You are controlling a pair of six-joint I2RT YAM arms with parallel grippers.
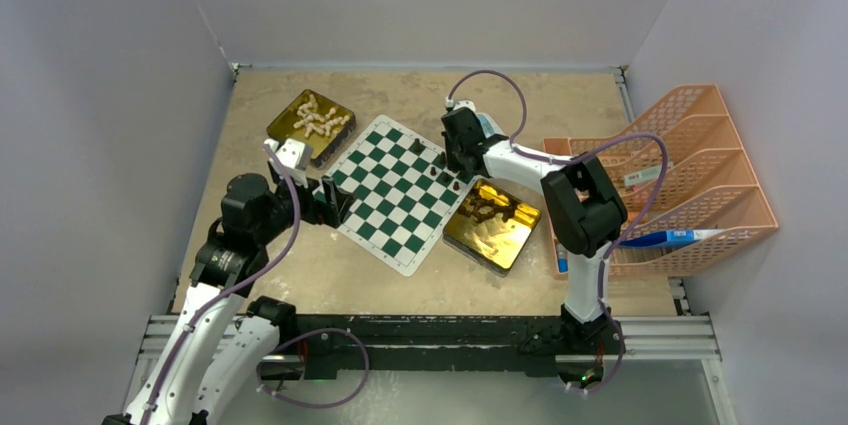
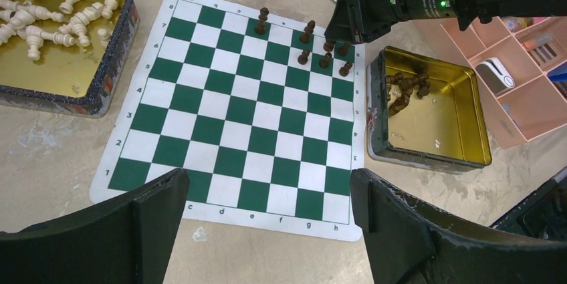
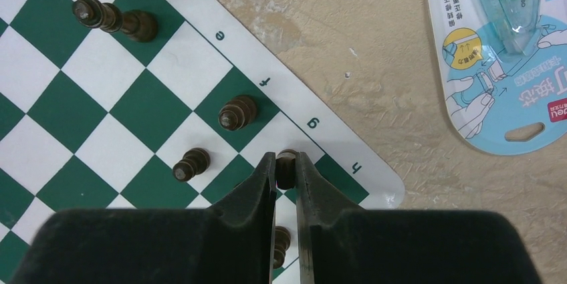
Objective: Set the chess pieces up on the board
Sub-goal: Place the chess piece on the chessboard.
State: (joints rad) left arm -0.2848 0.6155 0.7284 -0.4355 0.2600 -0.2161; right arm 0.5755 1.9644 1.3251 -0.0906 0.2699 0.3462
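Right jaws are down at the board's [image 1: 385, 207] 2 o'clock corner, pinched in on a dark brown chess piece [image 3: 286, 162]. In the right wrist view both fingers [image 3: 257, 190] sit tight against its sides. That piece stands in the edge row, right by the printed letter g.

Around it, more of the dark set is already upright. A tall piece [image 3: 110, 18] is on the d square and a rounder one [image 3: 235, 111] is on f. A small pawn [image 3: 190, 162] stands one row in, and another piece [image 3: 282, 244] is half hidden under the fingers. Most of the dark pieces on the board cluster in that one corner, and the rest of the green and white squares are bare.

Over to the left arm [image 1: 250, 210]. Its jaws are spread wide with nothing between them, hovering just off the board's 9 o'clock edge. The left wrist view looks across the whole mat between the two black fingers [image 2: 401, 230].

The board lies skewed in the middle of the bench [image 1: 500, 105]. At its 10 o'clock sits a gold tin [image 1: 283, 125] with the cream-white pieces [image 1: 318, 117] heaped inside. At its 4 o'clock, just beside the mat's edge, is a second gold tin [image 1: 500, 237]. A few dark pieces [image 1: 490, 207] are bunched at its far end.

Out at 3 o'clock on the bench stands a pink mesh tray rack [image 1: 700, 145]. A blue blister pack [image 3: 501, 63] lies on the bench just past the board's corner.
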